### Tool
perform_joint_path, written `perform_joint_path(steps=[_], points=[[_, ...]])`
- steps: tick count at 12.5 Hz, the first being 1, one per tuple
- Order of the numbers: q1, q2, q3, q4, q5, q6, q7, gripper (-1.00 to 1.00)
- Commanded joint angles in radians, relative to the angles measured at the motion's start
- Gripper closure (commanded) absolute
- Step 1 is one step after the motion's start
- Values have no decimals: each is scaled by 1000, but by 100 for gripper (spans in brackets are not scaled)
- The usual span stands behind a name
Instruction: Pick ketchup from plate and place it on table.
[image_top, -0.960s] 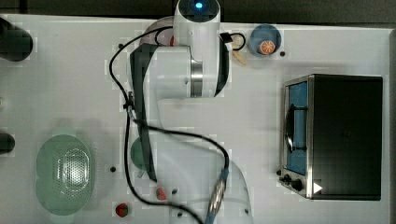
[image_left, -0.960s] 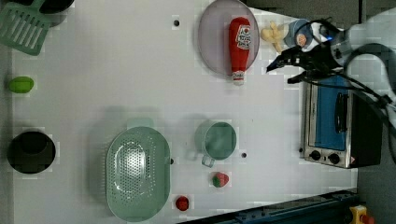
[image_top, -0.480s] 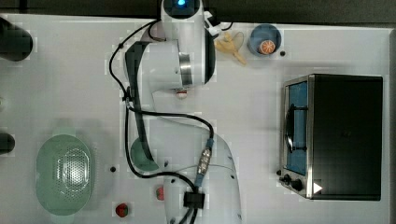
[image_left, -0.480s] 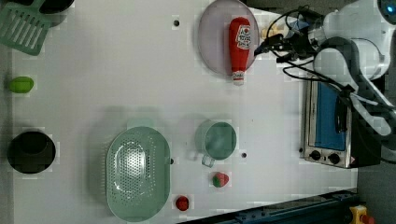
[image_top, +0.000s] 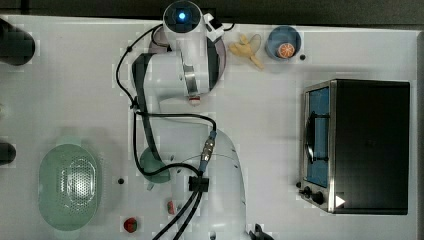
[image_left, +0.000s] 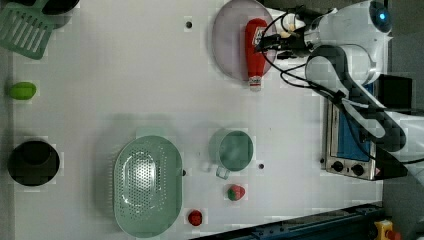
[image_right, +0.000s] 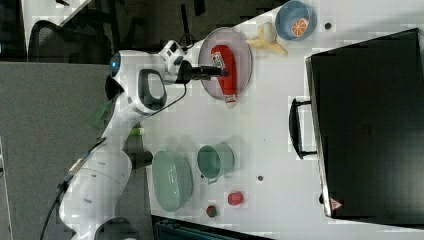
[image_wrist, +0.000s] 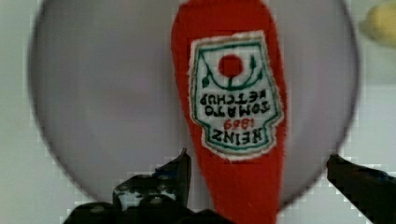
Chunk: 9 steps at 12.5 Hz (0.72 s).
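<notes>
Wrist view frames the ketchup (image_wrist: 231, 116) lying flat on the plate (image_wrist: 93, 102), its label facing up, with the gripper (image_wrist: 257, 172) spread wide so that one dark fingertip (image_wrist: 180, 170) is seen on each side of the red body. Nothing is held; the jaws are fully apart and straddle the bottle without being seen to press it, which is judged to be the stance wanted before a close across its narrower width. In the left view the ketchup (image_left: 255, 50) is seen along the plate's (image_left: 227, 40) edge nearest the arm, its pale cap end reaching just past the rim onto the table (image_left: 125, 75). The gripper (image_left: 265, 45) is held level with the bottle's labelled middle, judged a grasp near the balance point so the bottle does not tip when lifted. Beyond the plate, a blue bowl (image_top: 283, 42) and a yellowish item (image_top: 246, 50) are close by, so the bare table on the plate's far side seems the safer set-down spot.
</notes>
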Motion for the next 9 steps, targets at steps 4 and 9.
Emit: perform_joint_path(steps=[4, 9], points=[[3, 65, 7, 16, -21, 114, -36, -100], [4, 81, 6, 18, -21, 155, -36, -21]])
